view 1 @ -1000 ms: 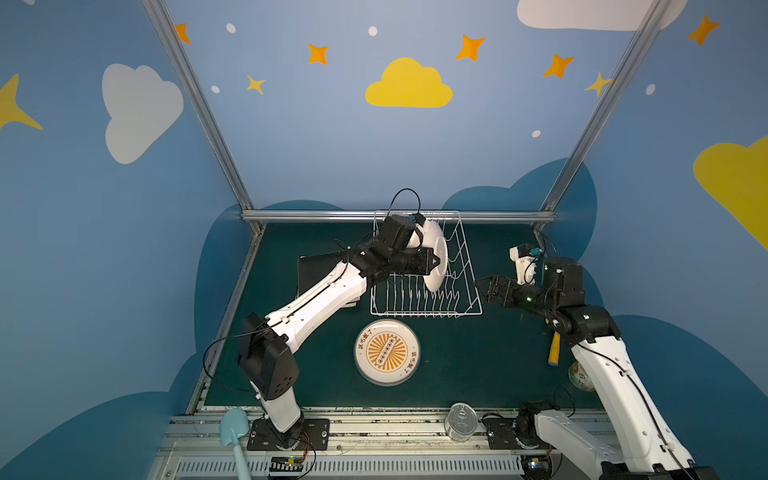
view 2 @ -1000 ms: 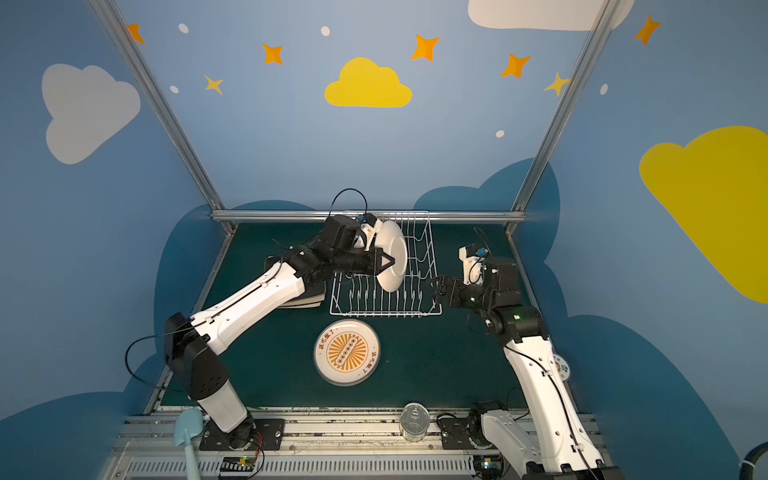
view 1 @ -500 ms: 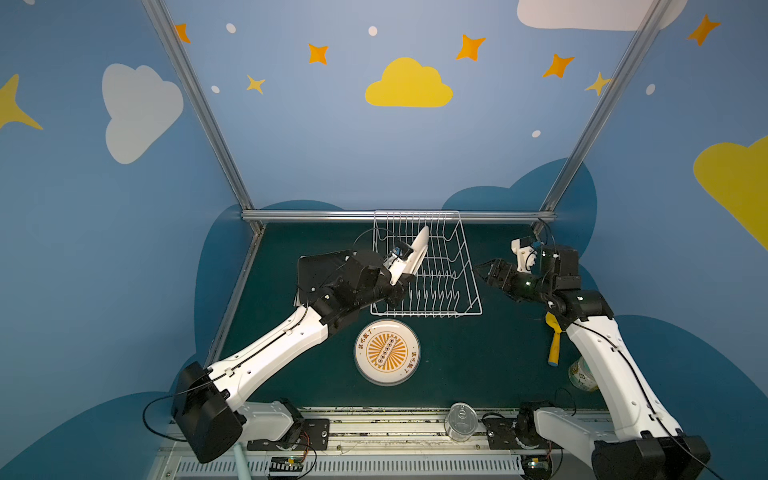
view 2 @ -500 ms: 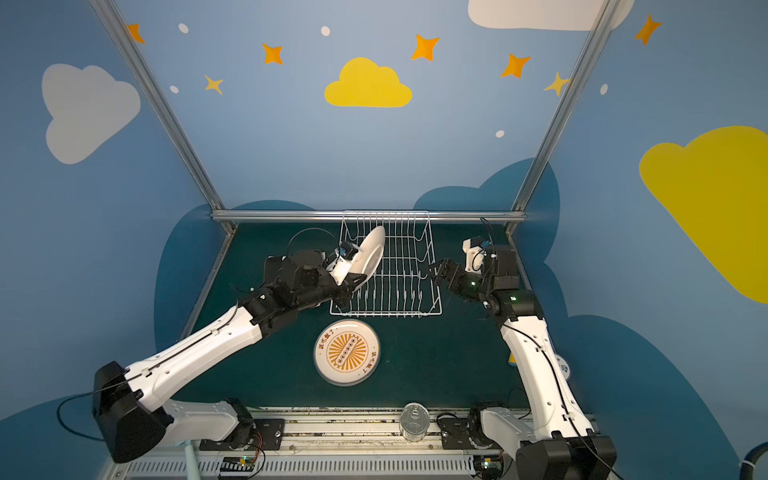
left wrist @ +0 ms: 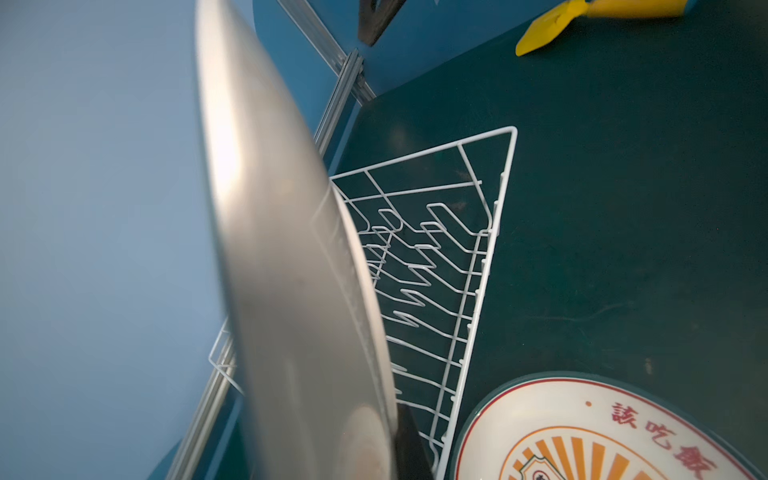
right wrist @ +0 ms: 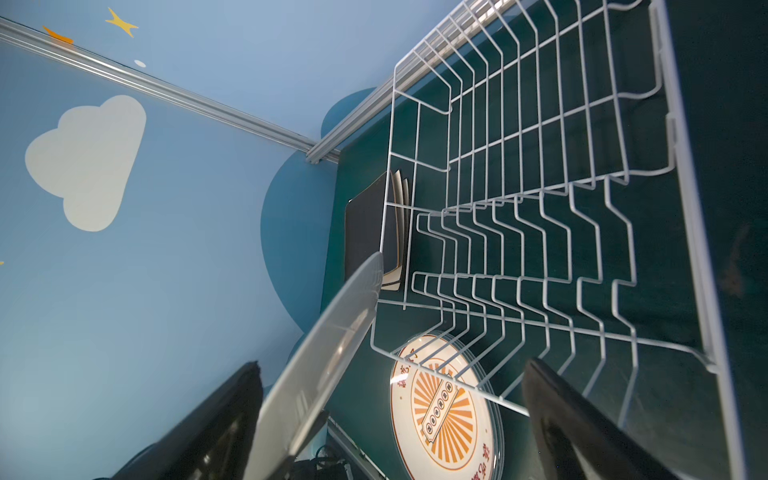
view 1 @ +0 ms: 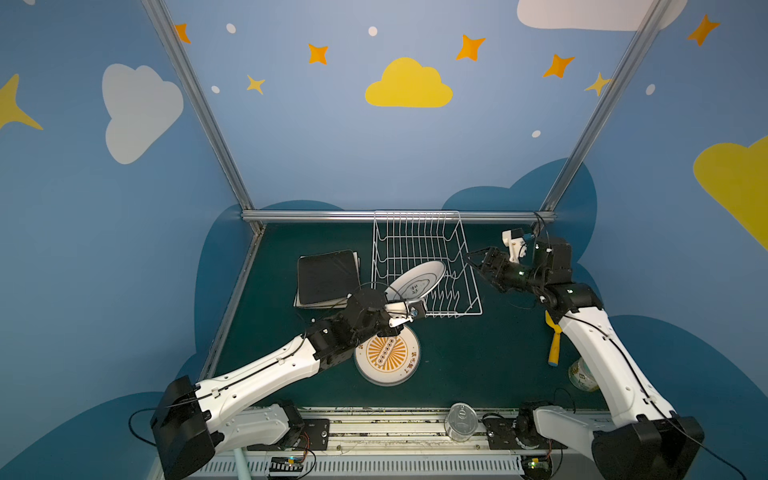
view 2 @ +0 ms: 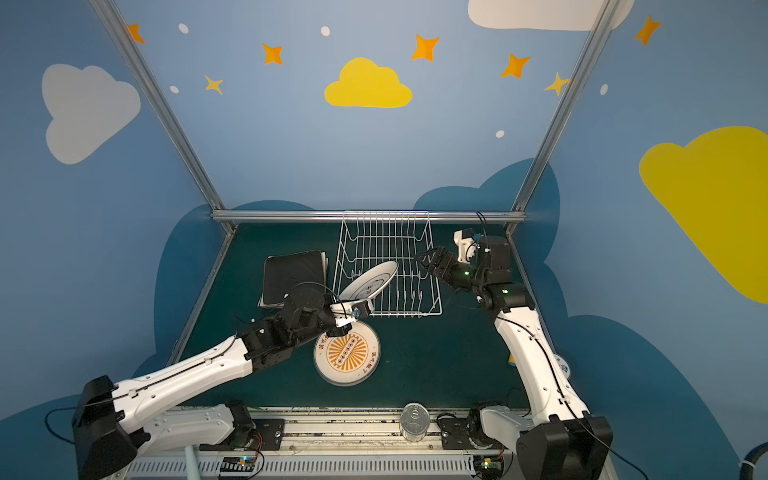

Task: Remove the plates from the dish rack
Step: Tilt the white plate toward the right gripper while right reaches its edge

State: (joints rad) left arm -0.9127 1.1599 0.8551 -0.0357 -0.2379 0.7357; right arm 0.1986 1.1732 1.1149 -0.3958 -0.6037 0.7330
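Here, the left gripper (view 1: 409, 308) has its jaws clamped on the lower rim of a round white emblem plate (view 1: 417, 282); the plate is tilted, face up and angled towards the back wall, over the near left part of the white wire dish rack (view 1: 415, 245); whether it touches the wires cannot be told. In front of the rack a sunburst plate (view 1: 387, 354) lies flat on the green table (view 1: 478, 357), just beneath the left wrist. To the left of the rack the black square plate (view 1: 326, 276) lies on top of the cream square plates (right wrist: 400, 195). The right gripper (view 1: 473, 259) hovers just beside the rack's right side, jaws spread wide and holding nothing; its dark fingers (right wrist: 582, 424) frame the prongs in the right wrist view.
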